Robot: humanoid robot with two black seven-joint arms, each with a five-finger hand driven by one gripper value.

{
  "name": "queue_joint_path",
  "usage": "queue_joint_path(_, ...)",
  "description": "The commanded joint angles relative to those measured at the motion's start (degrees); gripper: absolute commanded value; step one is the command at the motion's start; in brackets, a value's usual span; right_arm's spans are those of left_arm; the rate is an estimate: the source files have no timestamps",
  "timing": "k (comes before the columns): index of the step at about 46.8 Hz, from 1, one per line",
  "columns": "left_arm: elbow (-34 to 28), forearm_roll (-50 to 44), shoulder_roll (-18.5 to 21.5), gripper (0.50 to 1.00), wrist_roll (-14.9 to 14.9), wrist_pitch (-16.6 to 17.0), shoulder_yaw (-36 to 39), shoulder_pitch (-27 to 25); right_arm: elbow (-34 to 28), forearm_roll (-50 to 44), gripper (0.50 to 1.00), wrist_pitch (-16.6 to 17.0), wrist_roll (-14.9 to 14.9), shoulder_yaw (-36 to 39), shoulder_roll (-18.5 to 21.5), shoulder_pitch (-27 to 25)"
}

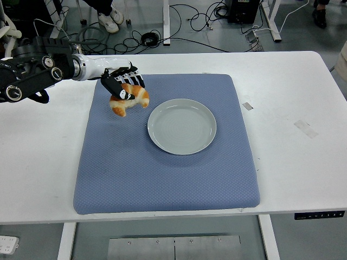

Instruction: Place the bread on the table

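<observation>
A golden croissant [132, 101] is held in my left hand [122, 85] over the left rear part of the blue mat [168, 179]. The hand's black fingers curl over the top of the bread, which hangs just above or at the mat's surface; I cannot tell if it touches. The left arm [38, 73] comes in from the left edge. The right arm is out of view.
An empty grey plate [181, 125] sits on the mat just right of the croissant. The white table [293, 108] shows bare on both sides of the mat. Two bits of tape [306, 128] lie on the right. Cables and a person's shoes [111, 20] lie on the floor beyond.
</observation>
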Motion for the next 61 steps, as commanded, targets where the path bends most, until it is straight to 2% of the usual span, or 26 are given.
queue_joint_path(1,0.0,0.0,0.8,0.592,0.0,0.0,0.0,0.1,0.0,0.0,1.000,0.0,0.0,0.0,0.0,0.0)
queue_joint_path(8,0.0,-0.2,2.2,0.595,0.0,0.1,0.0,1.4,0.0,0.0,1.000,0.0,0.0,0.0,0.0,0.0)
queue_joint_path(19,0.2,-0.2,2.3,0.601,0.0,0.5,0.1,4.2,0.0,0.0,1.000,0.0,0.0,0.0,0.0,0.0)
queue_joint_path(45,0.4,-0.1,2.1,0.621,0.1,1.8,0.1,6.1,0.0,0.0,1.000,0.0,0.0,0.0,0.0,0.0)
queue_joint_path(54,0.4,-0.1,2.1,0.643,0.0,1.9,0.1,6.1,0.0,0.0,1.000,0.0,0.0,0.0,0.0,0.0)
queue_joint_path(61,0.4,-0.1,2.1,0.692,0.0,1.9,0.1,6.1,0.0,0.0,1.000,0.0,0.0,0.0,0.0,0.0)
